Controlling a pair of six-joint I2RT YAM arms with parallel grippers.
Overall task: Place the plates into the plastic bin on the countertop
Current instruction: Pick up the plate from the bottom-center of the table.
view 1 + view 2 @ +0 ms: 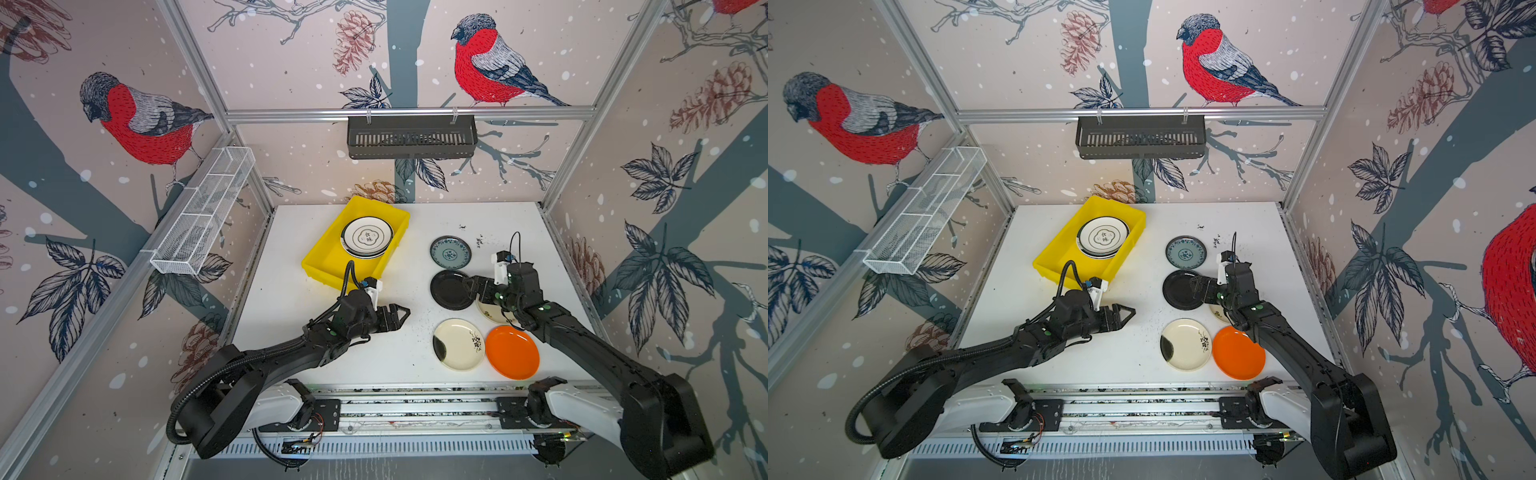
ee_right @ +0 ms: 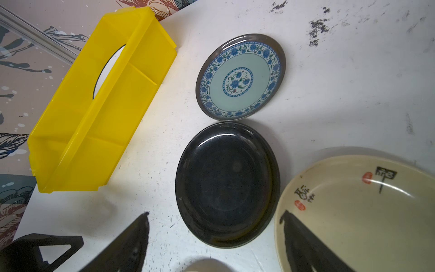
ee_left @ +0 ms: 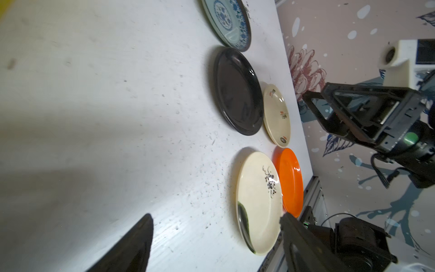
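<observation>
- Yellow plastic bin (image 1: 324, 259), upper centre of the countertop (image 1: 291, 332), holds stacked white plates (image 1: 366, 237).
- Right of it lie a teal plate (image 1: 450, 252), black plate (image 1: 446, 291), cream plate (image 1: 458, 344) and orange plate (image 1: 512, 352).
- Left gripper (image 1: 403, 318): spread, empty, below the bin.
- Right gripper (image 1: 473, 290): spread, empty, over the black plate's edge.

On the surface (image 1: 274, 299) the bin (image 1: 318, 255) sits toward the back left, with a stack of plates (image 1: 367, 237) in its far end. Right of the bin, a rear plate (image 1: 450, 252) lies just behind a middle plate (image 1: 446, 291). A third plate (image 3: 276, 113) lies right of that one, partly under the right arm (image 1: 582, 336). In front, a near plate (image 1: 458, 344) lies edge to edge with an outer plate (image 1: 512, 352) on its right.
</observation>
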